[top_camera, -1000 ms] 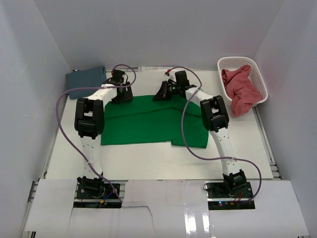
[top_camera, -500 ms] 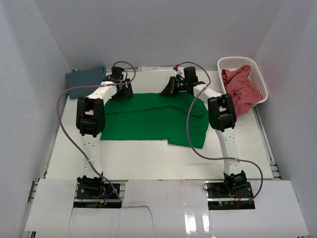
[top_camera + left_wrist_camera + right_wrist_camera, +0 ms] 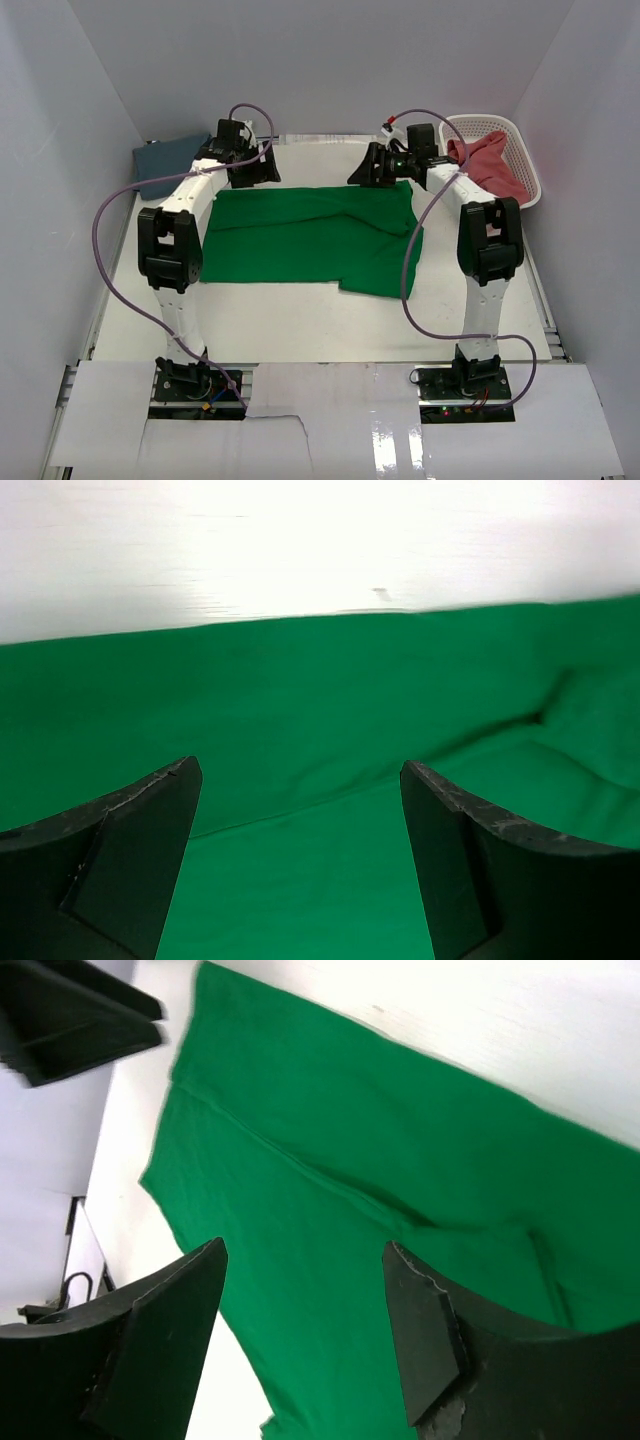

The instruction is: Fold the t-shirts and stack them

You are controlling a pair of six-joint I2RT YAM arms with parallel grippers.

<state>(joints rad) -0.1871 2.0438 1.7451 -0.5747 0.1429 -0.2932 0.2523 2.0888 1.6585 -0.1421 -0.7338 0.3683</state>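
**Slate blue t-shirt** (image 3: pixel 172 160): bunched or folded at the far left corner of the table (image 3: pixel 300 320), well apart from the work.

**Left gripper** (image 3: pixel 255 178): held at the far left edge of the green t-shirt. Its fingers are spread and nothing is pinched between them.

**Green t-shirt** (image 3: pixel 300 240): laid flat at the table's centre and partly doubled, with a crease seen running along it. Its long axis runs left to right, parallel to the table's far edge. A flap juts toward the near edge at the right end. Collar and hem cannot be told apart.

**Right gripper** (image 3: pixel 365 175): held at the far right edge of the same shirt, fingers likewise spread and empty.

**Step judged in hand:** the far edge is to be taken. Both ends should be pinched level and drawn evenly toward the near side, so that the fold is kept parallel to the long axis.

**Pinkish red t-shirt** (image 3: pixel 485 170): heaped in the white basket (image 3: pixel 480 119) at the far right.
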